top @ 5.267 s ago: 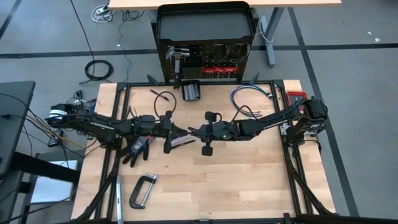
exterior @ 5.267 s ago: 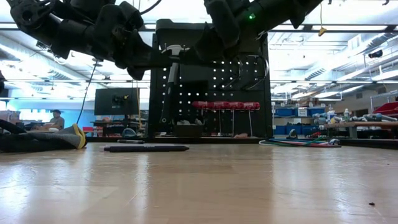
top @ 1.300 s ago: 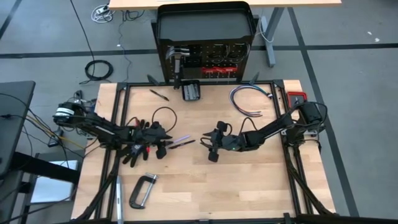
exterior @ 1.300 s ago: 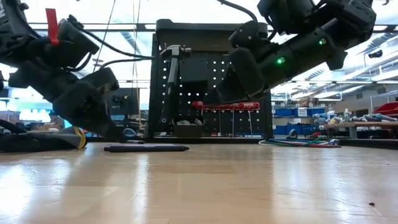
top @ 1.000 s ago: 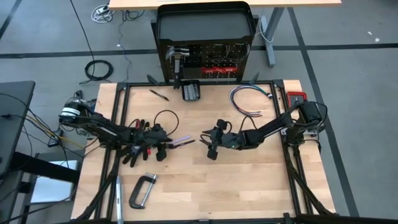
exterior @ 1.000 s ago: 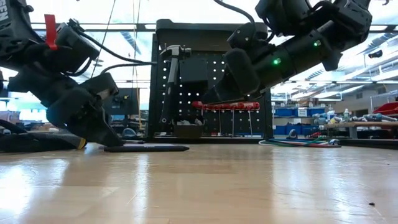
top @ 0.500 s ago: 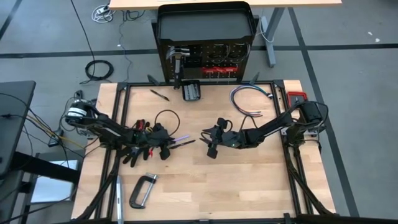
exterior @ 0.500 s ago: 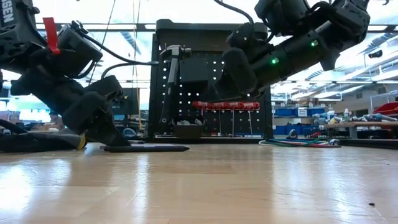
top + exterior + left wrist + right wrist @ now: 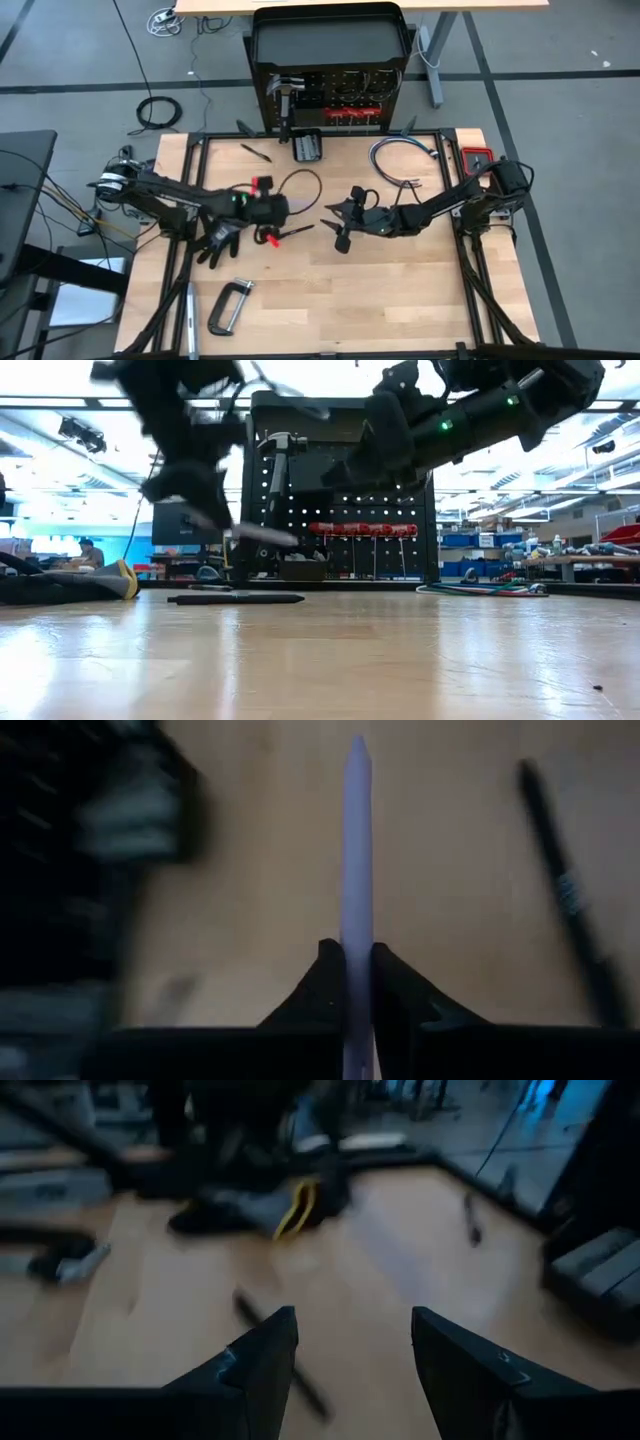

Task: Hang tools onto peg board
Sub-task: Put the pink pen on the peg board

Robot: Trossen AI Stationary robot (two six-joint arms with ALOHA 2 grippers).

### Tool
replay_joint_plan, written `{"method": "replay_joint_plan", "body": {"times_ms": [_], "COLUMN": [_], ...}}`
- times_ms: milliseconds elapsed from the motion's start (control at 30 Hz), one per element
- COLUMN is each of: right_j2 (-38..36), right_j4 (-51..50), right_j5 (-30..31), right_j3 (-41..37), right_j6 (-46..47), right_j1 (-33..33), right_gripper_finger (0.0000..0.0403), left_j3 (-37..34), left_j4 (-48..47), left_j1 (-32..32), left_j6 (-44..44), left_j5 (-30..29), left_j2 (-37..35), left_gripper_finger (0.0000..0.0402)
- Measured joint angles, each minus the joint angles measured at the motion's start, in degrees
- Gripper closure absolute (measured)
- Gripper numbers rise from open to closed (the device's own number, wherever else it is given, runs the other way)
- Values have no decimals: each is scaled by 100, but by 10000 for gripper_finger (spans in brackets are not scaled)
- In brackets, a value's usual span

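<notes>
Left claw [image 9: 358, 982] pinching pale purple pen [image 9: 356, 860], pen jutting forward beyond fingertips, above table [image 9: 450, 870]

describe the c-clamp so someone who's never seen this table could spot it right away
Start at the wooden table and go to its near left corner, on the side away from the peg board. The C-clamp lies flat there, below the black work glove. It is the only grey, C-shaped metal frame, lying alone on bare wood.

One hammer [image 9: 285, 92], one C-clamp [image 9: 229, 305], one glove [image 9: 218, 240].
</notes>
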Motion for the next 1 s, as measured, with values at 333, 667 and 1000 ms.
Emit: {"method": "replay_joint_plan", "body": {"times_ms": [333,667,1000], "right_j2": [753,989,989], "right_j4": [24,167,160], "right_j5": [623,662,655], "right_j3": [-47,-47,-42], "right_j6": [747,761,802], "right_j1": [598,538,527], "right_gripper_finger": [202,206,209], "left_j3": [2910,3386,3384], "left_j4": [-1492,838,1194], "left_j1": [488,1219,1607], "left_j6": [3604,7496,8665], "left_j5": [-2409,-3672,-4255], "left_j2": [170,430,752], "left_gripper_finger": [376,375,374]}}
